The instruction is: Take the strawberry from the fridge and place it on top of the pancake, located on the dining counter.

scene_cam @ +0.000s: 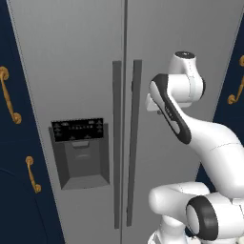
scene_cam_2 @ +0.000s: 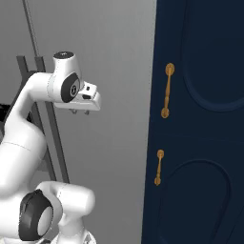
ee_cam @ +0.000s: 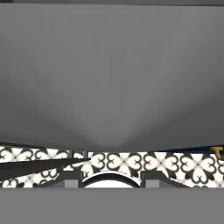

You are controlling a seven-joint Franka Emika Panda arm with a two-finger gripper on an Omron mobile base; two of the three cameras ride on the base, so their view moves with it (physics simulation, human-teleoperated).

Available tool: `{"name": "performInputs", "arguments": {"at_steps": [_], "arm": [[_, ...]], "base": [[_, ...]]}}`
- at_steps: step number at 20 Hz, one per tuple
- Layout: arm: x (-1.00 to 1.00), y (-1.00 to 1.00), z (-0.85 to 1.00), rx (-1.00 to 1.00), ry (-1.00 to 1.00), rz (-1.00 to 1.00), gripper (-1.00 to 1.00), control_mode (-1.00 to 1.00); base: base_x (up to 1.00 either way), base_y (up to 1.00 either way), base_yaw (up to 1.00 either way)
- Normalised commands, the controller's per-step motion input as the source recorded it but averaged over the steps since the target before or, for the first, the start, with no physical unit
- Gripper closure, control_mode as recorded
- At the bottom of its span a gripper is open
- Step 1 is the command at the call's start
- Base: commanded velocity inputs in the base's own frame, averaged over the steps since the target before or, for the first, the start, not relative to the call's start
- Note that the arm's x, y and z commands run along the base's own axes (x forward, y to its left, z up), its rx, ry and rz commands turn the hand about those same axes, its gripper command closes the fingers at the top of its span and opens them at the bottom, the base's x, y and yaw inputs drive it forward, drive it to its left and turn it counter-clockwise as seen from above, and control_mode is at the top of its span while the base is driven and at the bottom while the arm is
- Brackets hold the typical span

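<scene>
The tall grey fridge [scene_cam: 86, 71] stands right in front of me with both doors closed, its two long dark handles [scene_cam: 125, 143] side by side and the black-panelled dispenser [scene_cam: 81, 152] on the left door. My gripper [scene_cam_2: 80, 113] hangs from the raised hand close to the right door [scene_cam_2: 114, 57], pointing down, to the right of the handles. In the hand view the gripper [ee_cam: 112, 181] is open, its two dark fingertips [ee_cam: 72, 181] apart with nothing between them, and the grey door [ee_cam: 112, 78] looms ahead. The strawberry is hidden. The pancake and the dining counter are out of view.
Navy cabinets with gold handles flank the fridge on the left [scene_cam: 14, 167] and on the right [scene_cam_2: 200, 143]. A black-and-white patterned tile floor [ee_cam: 131, 164] shows below the door in the hand view.
</scene>
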Motion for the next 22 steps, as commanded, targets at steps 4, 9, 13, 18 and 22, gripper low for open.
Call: {"name": "performInputs", "arguments": {"at_steps": [4,9,13,18,22], "arm": [[-0.18,0.0,0.0,0.0,-0.04,0.0,-1.0,-1.0],[-0.08,0.0,0.0,0.0,-0.01,0.0,-1.0,1.0],[0.0,0.0,0.0,0.0,0.0,0.0,-1.0,1.0],[0.0,0.0,0.0,0.0,0.0,0.0,-1.0,1.0],[0.0,0.0,0.0,0.0,0.0,0.0,-1.0,1.0]], "base": [[0.0,0.0,0.0],[-0.5,0.03,0.0],[-0.25,0.39,-0.01],[0.0,0.4,-0.06],[0.0,0.35,-0.05]]}}
